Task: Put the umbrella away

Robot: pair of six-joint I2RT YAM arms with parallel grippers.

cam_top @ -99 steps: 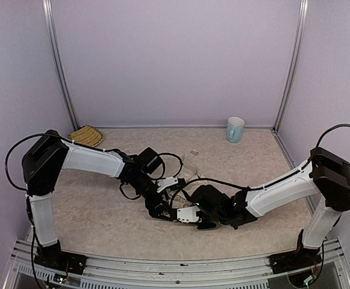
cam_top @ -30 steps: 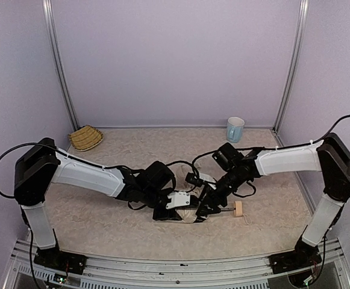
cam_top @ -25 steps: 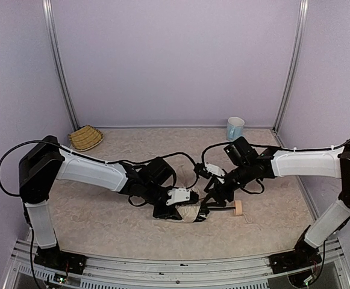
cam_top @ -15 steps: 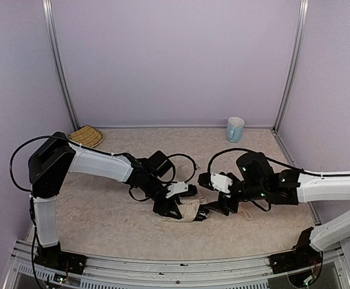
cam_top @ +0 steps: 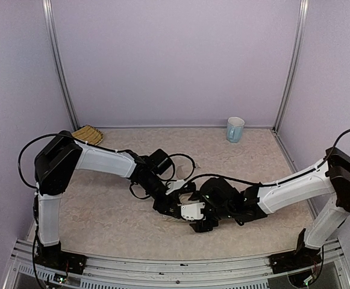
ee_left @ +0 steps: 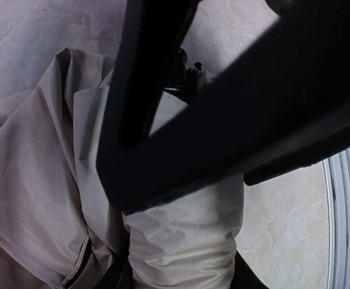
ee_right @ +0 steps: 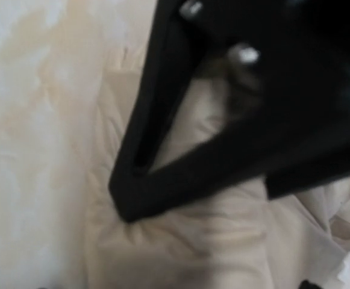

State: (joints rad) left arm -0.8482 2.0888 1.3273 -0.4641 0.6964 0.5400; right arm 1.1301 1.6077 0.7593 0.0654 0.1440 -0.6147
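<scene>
The umbrella [ee_left: 181,241] lies on the table as a cream crinkled fabric bundle. In the left wrist view that bundle runs between my left gripper's [ee_left: 181,278] dark fingers, which are shut on it. A broad black shape, the other arm's gripper, crosses just above the fabric. The blurred right wrist view shows the umbrella fabric [ee_right: 181,241] under my right gripper [ee_right: 175,283]; its fingertips stand wide apart at the bottom edge, clear of the bundle. From above, the left gripper [cam_top: 170,209] and the right gripper [cam_top: 196,224] meet mid-table and hide the umbrella. Its shaft and handle are hidden.
A woven straw basket [cam_top: 87,133] sits at the back left corner. A pale blue mug [cam_top: 235,129] stands at the back right by the wall. Black cables loop over the table behind the grippers. The metal rail [ee_left: 346,229] runs along the near edge.
My right arm has swung left over the umbrella, covering the tan handle seen earlier, and its jaws have widened. The left gripper has closed on the fabric.
</scene>
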